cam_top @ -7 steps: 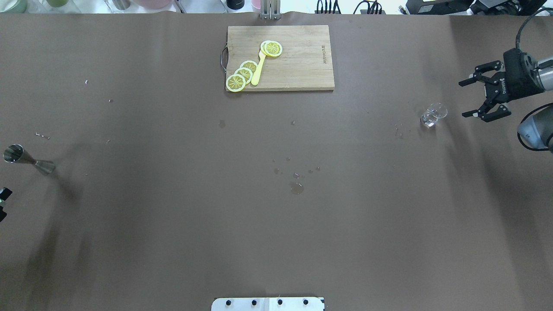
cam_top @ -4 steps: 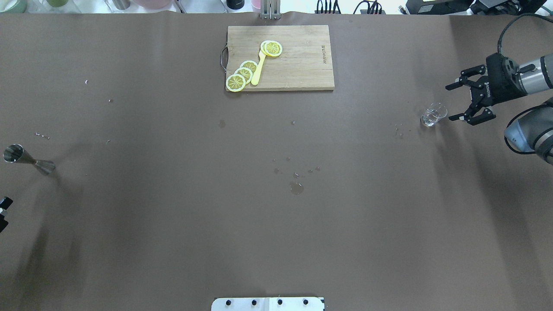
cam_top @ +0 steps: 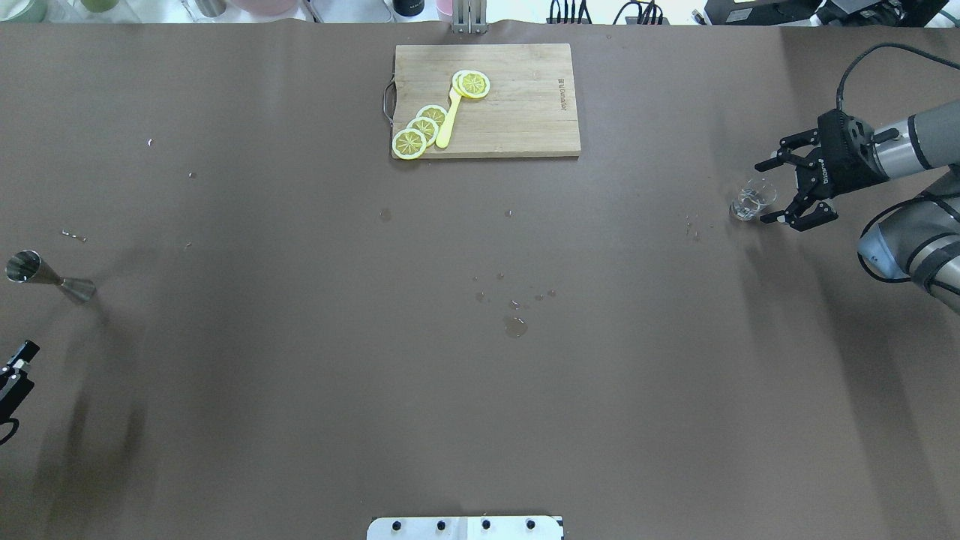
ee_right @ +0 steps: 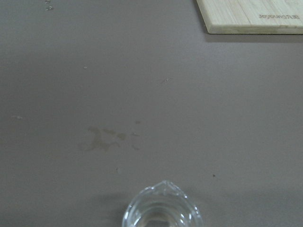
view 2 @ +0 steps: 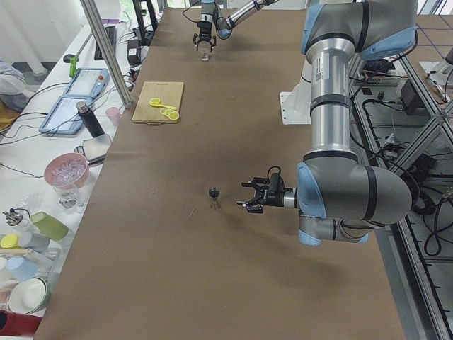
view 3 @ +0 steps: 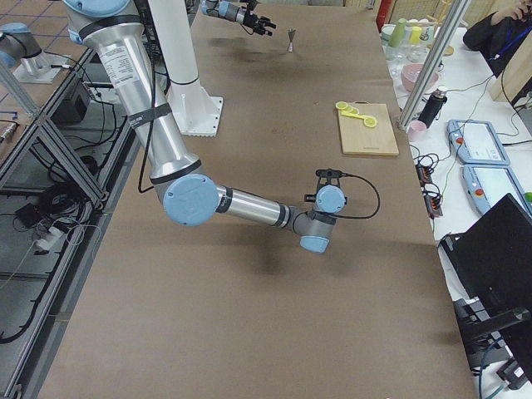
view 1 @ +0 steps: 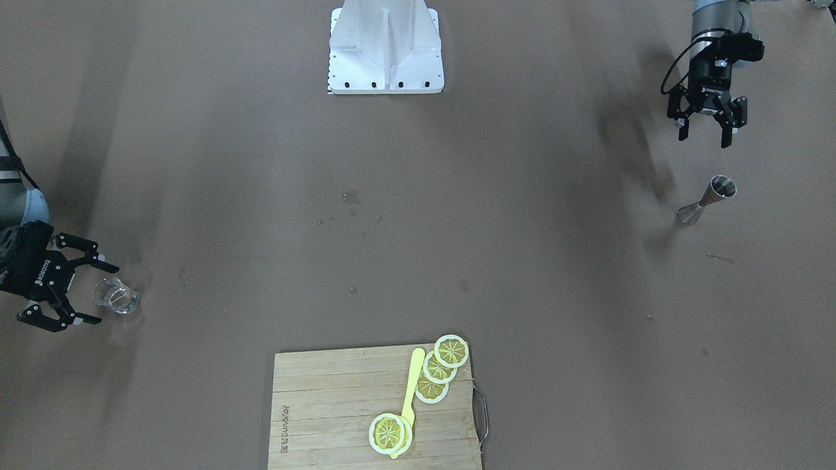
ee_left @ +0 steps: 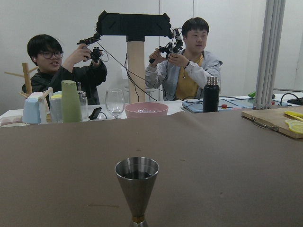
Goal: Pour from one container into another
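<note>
Right hand point(cam_top: 763, 193) was open at the glass point(cam_top: 750, 202); nothing was gripped.
Its fingers were spread wide, and the small clear glass stood upright on the desk point(cam_top: 300, 390) just at their tips; contact could not be told. Left hand point(view 1: 704, 138) was likewise open, hanging near the steel jigger point(view 1: 705, 200) but apart from it. The jigger stood upright towards the desk's left end, well apart from the glass. The cutting board point(cam_top: 517, 112) with lemon slices point(cam_top: 420, 129) lay at the far edge.

Overhead, opposing front (board point(cam_top: 517, 120) shared), sides, wrists
</note>
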{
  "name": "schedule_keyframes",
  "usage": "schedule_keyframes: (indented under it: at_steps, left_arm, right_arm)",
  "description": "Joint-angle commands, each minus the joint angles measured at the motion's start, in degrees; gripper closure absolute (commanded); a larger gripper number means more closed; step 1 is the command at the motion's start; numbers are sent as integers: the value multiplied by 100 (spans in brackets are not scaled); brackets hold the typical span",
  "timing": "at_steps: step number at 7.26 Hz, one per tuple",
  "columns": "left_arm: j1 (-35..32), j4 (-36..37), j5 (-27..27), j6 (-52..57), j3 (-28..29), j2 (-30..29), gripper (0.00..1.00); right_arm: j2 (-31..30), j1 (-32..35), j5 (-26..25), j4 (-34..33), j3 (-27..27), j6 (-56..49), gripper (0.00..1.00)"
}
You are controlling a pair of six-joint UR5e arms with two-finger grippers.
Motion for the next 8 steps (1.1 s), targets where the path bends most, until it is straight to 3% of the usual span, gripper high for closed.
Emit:
schedule_keyframes:
  at_steps: [1, 3, 4, 8]
  left_arm:
    - [-284, 1288, -10, -1102, 22, 0, 10]
    - [-609, 2554, 25, -2445, -39, -35, 12]
    - [-689, 2847, 26, -2686, -83, -79, 12]
    - [-1154, 3314, -394, -2750, -92, -491, 12]
  right_arm:
    - [-7, -93, -53, -1, -9, 34, 1]
    - [-16, -102, -71, -1, -35, 34, 8]
    - [-16, -110, -80, -1, -35, 34, 10]
    - [-7, -225, -255, -1, -44, 34, 24]
